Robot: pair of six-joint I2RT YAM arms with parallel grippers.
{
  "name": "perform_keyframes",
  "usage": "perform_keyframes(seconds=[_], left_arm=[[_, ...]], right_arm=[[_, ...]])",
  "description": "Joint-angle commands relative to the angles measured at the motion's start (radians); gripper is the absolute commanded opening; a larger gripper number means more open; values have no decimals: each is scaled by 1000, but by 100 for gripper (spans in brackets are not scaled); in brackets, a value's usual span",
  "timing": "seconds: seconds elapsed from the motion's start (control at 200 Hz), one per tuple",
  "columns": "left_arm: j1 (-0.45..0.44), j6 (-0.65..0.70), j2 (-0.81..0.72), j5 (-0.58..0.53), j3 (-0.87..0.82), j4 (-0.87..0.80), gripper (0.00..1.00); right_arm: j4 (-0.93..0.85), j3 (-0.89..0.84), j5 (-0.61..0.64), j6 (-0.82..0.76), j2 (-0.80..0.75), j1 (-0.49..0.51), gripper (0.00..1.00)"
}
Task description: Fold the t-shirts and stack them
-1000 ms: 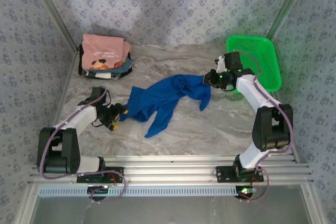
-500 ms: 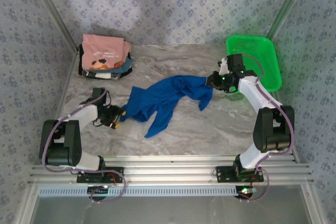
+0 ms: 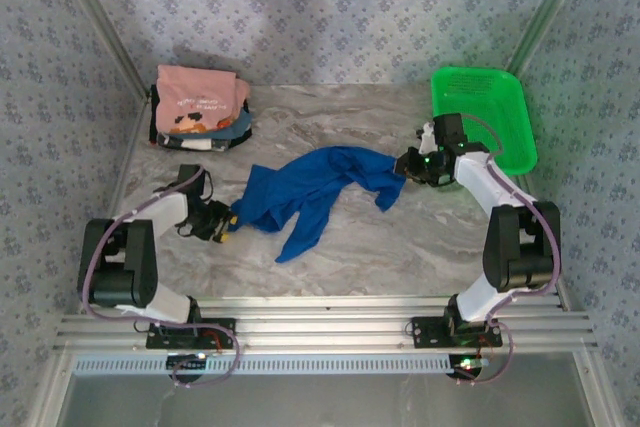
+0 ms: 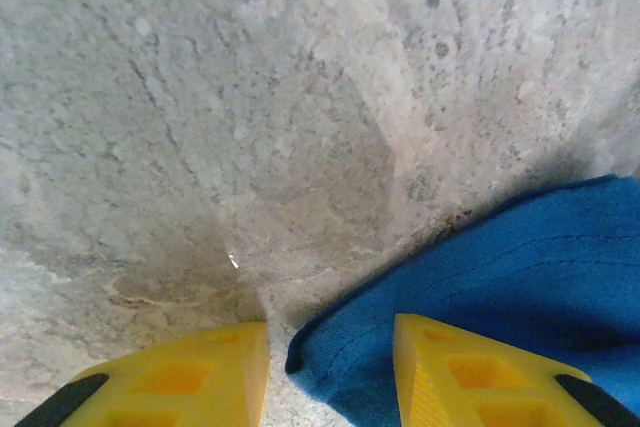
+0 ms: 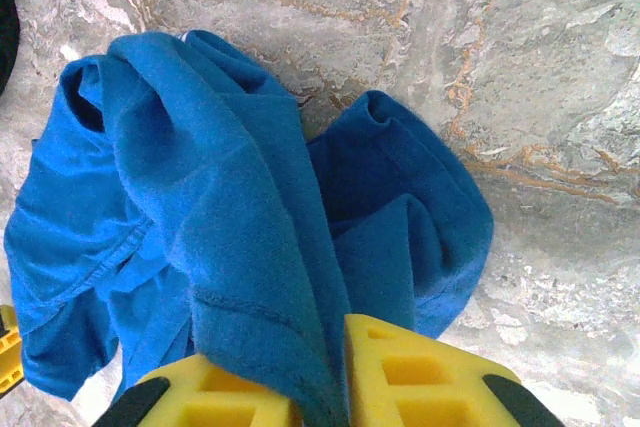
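**A:** Entry one, left gripper (image 3: 224, 220)?
**B:** Low over the table (image 3: 400, 237), near left. Yellow fingers (image 4: 190, 372) stand part-way apart. The hem of the blue t-shirt (image 4: 520, 267) lies in the gap against the right-hand finger, with bare marble between the hem and the other finger. Not pinched.

**A:** Entry two, right gripper (image 3: 405, 162)?
**B:** Far right of the table, just beside the green basket (image 3: 500, 117). In the wrist view the gripper (image 5: 335, 347) has its fingers drawn narrow, with a thick fold of the blue cloth clamped between them.

**A:** Entry three, the blue t-shirt (image 3: 310, 187) itself?
**B:** One piece, unfolded and bunched, strung slantwise across the middle of the table between the two grippers. Right end held, left end at the left fingers. A loose flap trails toward the near edge, and another hangs beside the right gripper. Printed graphic: cannot tell, none faces the cameras.

**A:** Entry four, remaining shirts?
**B:** One stack (image 3: 200, 132), far left corner, well apart from the blue one. The pink t-shirt (image 3: 200, 95) with white lettering is on top, with darker cloth under it.

**A:** Entry five, basket?
**B:** Green mesh, far right corner, upright.
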Motion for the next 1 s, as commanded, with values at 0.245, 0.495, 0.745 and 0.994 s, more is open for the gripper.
perform_keyframes(seconds=[0.245,0.495,0.745,0.994], left_arm=[[-52,-18,98,67,48,332,35],[-53,-9,107,73,83,317,33],[-51,7,115,92,107,302,7],[-40,145,-60,80,213,131,0]], right_arm=[[1,-21,-6,-8,-41,-6,20],[7,-22,-15,-9,-34,-8,20],[-4,-18,-23,-17,-24,-18,26],[-139,49,31,-36,-3,-53,58]])
